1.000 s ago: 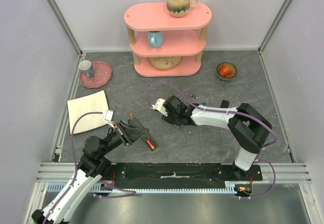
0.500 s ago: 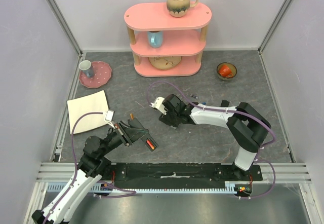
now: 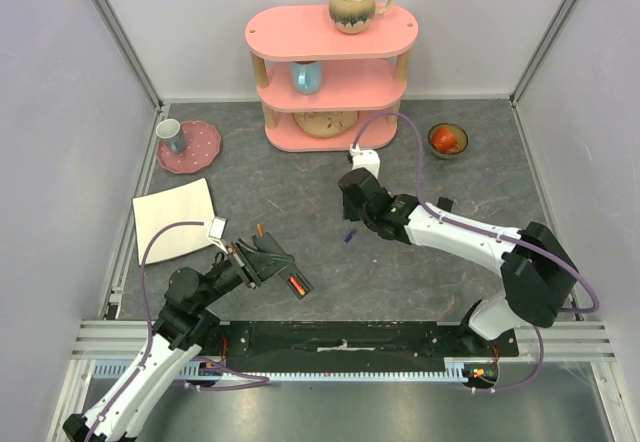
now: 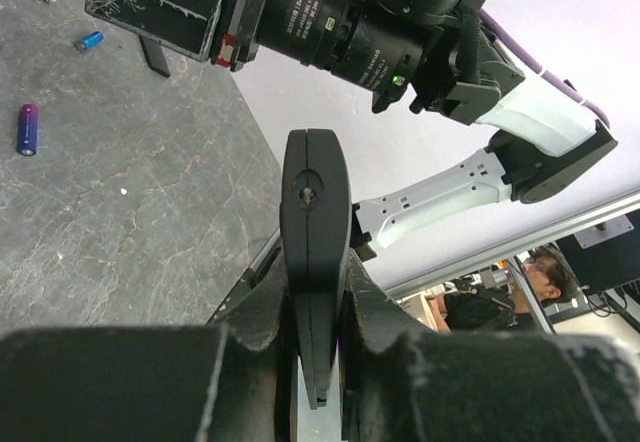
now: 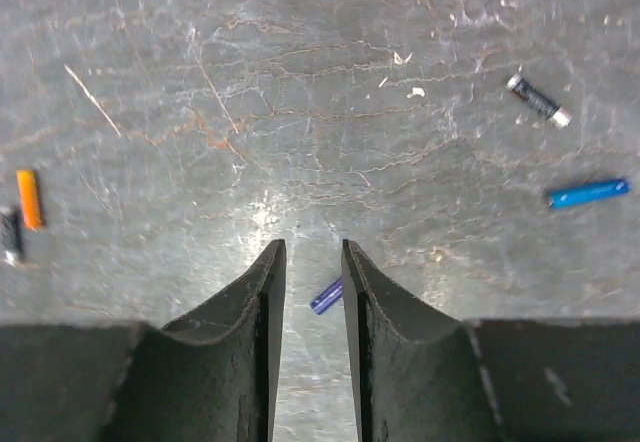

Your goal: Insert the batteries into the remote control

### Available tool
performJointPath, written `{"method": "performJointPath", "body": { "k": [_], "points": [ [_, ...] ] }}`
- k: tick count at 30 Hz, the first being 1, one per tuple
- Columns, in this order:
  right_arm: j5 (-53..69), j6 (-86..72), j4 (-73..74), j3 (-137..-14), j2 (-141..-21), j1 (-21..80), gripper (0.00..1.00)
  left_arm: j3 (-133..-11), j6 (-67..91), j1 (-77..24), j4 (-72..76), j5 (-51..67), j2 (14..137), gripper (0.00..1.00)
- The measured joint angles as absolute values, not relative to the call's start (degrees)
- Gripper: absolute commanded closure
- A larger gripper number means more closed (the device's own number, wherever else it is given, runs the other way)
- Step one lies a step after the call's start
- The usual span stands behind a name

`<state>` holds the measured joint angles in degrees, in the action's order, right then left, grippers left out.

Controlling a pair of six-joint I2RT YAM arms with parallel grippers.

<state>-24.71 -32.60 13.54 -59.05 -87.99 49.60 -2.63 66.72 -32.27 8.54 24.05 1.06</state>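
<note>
Right gripper (image 5: pixel 311 248): jaws narrowly parted, empty; purple battery (image 5: pixel 326 295) lies directly below, long axis slanting across the gap.

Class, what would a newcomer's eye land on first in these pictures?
The pink three-tier shelf stands at the back, a mug on top. Near the front left, the left fingers clamp the black remote control; mid-mat, a purple battery shows between the right fingers.

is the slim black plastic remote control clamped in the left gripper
Yes, the left wrist view shows the slim black remote control standing edge-on, pinched between the two fingers of the left gripper.
</note>
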Motion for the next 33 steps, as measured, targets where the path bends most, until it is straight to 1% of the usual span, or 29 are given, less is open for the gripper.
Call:
{"method": "performJointPath", "body": {
  "k": [1, 3, 6, 10, 12, 16, 19, 33],
  "points": [
    [-24.8, -40.0, 13.6, -58.7, -87.5, 49.1, 0.65, -2.6, 66.7, -32.3, 8.5, 24.1, 1.1, 0.98],
    [-24.8, -45.4, 13.8, -58.2, -87.7, 48.9, 0.65, -2.6, 66.7, -32.3, 8.5, 24.1, 1.1, 0.98],
    [-24.8, -54.2, 15.1, -56.7, -89.4, 49.8, 0.61, -2.6, 66.7, -32.3, 8.5, 24.1, 1.1, 0.98],
    [-24.9, -60.6, 18.3, -56.6, -93.7, 50.8, 0.54, -2.6, 66.7, -32.3, 8.5, 24.1, 1.0, 0.98],
    [-25.1, -62.6, 19.9, -56.7, -95.2, 50.9, 0.54, -2.6, 66.7, -32.3, 8.4, 24.1, 0.8, 0.98],
    [-26.0, -66.1, 23.4, -57.0, -96.7, 50.9, 0.58, -2.6, 66.7, -32.3, 8.4, 24.0, 0.6, 0.98],
    [-26.3, -67.9, 24.9, -57.2, -97.4, 50.9, 0.59, -2.6, 66.7, -32.3, 8.4, 24.0, 0.6, 0.98],
    [-26.7, -70.1, 26.6, -60.7, -101.3, 52.1, 0.55, -2.6, 66.7, -32.3, 8.4, 23.9, 0.6, 0.98]
  ]
}}
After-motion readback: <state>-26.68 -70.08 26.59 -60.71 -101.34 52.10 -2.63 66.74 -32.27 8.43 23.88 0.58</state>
